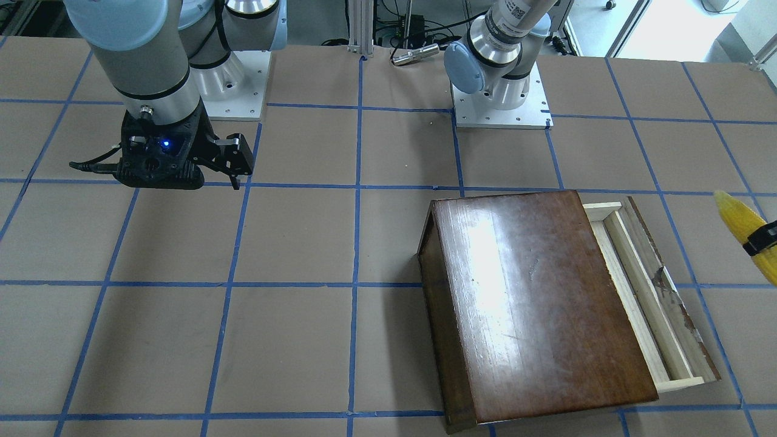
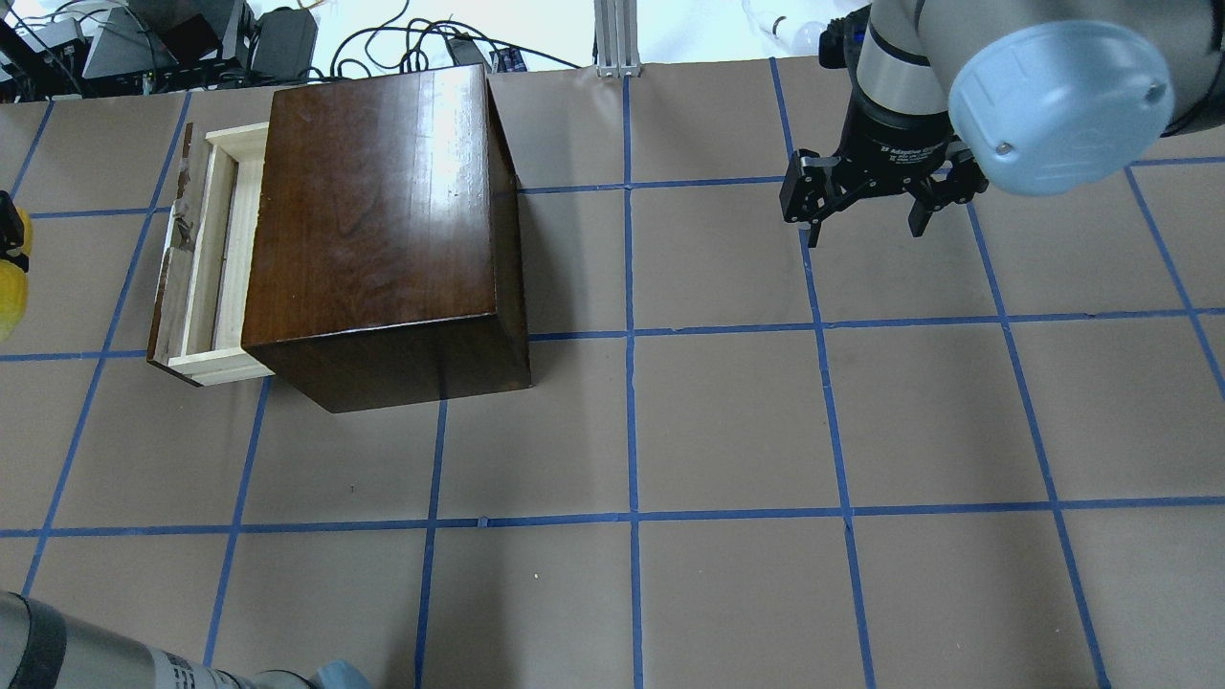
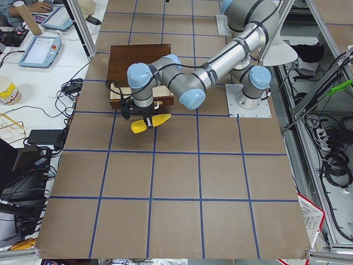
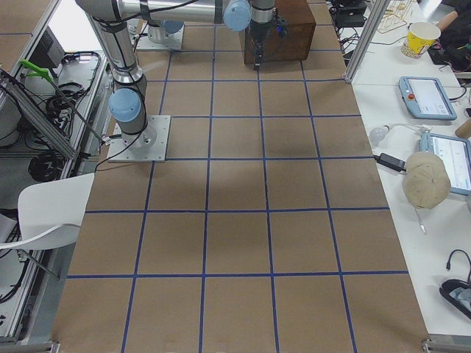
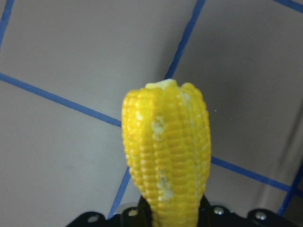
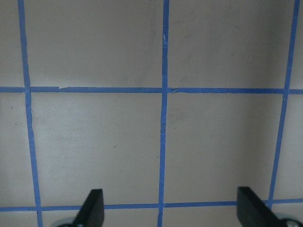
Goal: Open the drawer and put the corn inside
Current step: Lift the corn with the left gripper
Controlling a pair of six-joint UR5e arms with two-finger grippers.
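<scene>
The dark-brown wooden box (image 2: 383, 220) stands on the table's left half, and it also shows in the front view (image 1: 534, 303). Its pale wood drawer (image 2: 206, 258) is pulled partly out to the left and looks empty; in the front view the drawer (image 1: 643, 285) sticks out to the right. My left gripper (image 1: 762, 238) is shut on the yellow corn (image 1: 737, 218) and holds it above the table, just outside the drawer front. The corn (image 5: 165, 156) fills the middle of the left wrist view. My right gripper (image 2: 866, 215) is open and empty, far from the box.
Brown paper with a blue tape grid (image 2: 632, 421) covers the table. The arm bases (image 1: 501, 103) are at the robot's edge. Cables and equipment (image 2: 144, 38) lie beyond the far edge behind the box. Operators' tables with tablets (image 3: 38, 49) run along that side.
</scene>
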